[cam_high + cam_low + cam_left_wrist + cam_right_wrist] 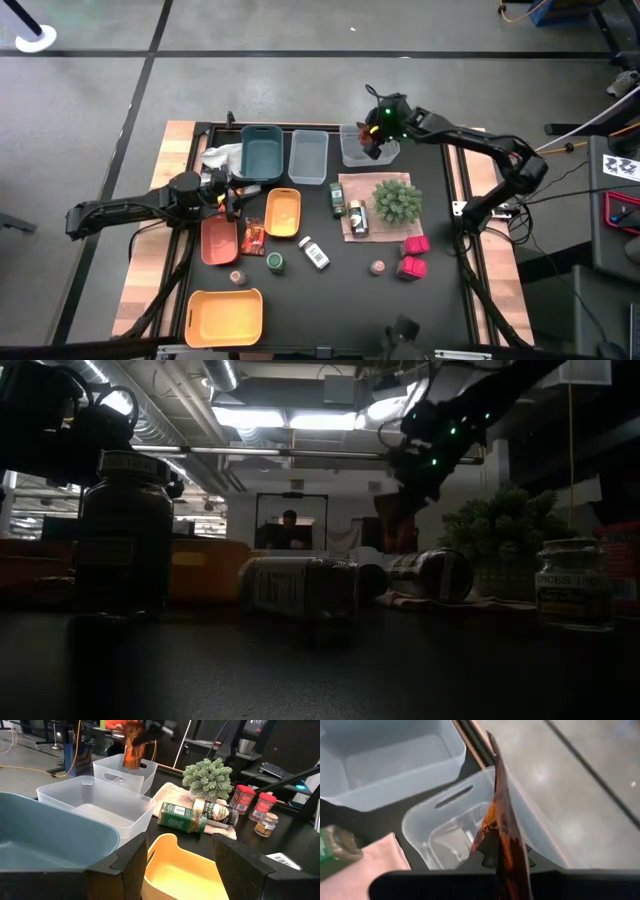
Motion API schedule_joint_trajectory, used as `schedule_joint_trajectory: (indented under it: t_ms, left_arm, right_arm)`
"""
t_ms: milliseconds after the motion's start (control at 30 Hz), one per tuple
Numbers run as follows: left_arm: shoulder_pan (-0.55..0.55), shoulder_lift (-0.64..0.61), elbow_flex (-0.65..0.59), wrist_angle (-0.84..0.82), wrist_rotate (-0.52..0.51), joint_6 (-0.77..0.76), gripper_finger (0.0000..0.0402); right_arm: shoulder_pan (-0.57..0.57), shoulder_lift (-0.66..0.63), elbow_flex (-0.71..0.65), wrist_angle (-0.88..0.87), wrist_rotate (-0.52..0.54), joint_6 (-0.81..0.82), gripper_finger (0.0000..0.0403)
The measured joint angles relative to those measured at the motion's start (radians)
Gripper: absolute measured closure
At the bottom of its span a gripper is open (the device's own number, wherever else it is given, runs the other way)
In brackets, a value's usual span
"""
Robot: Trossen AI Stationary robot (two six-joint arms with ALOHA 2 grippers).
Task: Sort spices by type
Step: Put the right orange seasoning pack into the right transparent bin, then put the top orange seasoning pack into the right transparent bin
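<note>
1. The dark surface (pixel 440 290) carries a row of bins along its far edge: a blue bin (pixel 261 153), a clear bin (pixel 308 157) beside it, and a smaller clear bin (pixel 362 152) at the right end of the row.
2. The right arm reaches across to that far edge, and the right hand (pixel 375 136) hangs directly above the smaller clear bin.
3. That hand is clamped on a red-orange packet (pixel 501 837), which it grips by the upper end; the packet's long axis stands nearly upright, edge-on to the wrist camera, its free end below the hand.
4. The relation that matters: the bin's open mouth lies straight under the packet, so I judge the coming move to be a short descent and release, not a sideways carry.
5. The left hand (pixel 230 197) waits near the surface's left side, between the blue bin and an orange tray (pixel 283 212), its fingers apart and holding nothing.
6. A second red-orange packet (pixel 252 238) lies flat just beside the left hand, so the left arm is the nearer one for it.
</note>
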Motion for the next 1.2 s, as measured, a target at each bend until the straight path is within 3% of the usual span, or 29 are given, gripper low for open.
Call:
schedule_joint_trajectory:
  t_ms: [400,833,1000,1200]
  left_arm:
    - [0.000,0.000,0.014,-0.004,-0.046,-0.143,0.0196]
    - [0.000,0.000,0.112,-0.004,-0.046,-0.172,0.0196]
    - [0.000,0.000,0.157,-0.005,-0.045,-0.170,0.0196]
    - [0.000,0.002,0.182,-0.005,-0.045,-0.152,0.0196]
  right_arm:
    - [-0.001,0.105,-0.001,0.043,0.011,-0.002,0.0388]
    - [-0.001,0.105,-0.001,0.046,0.021,0.021,0.0245]
    - [-0.001,0.102,0.007,0.033,0.027,0.019,0.0218]
    - [-0.001,0.102,0.123,-0.142,0.076,0.016,0.0213]
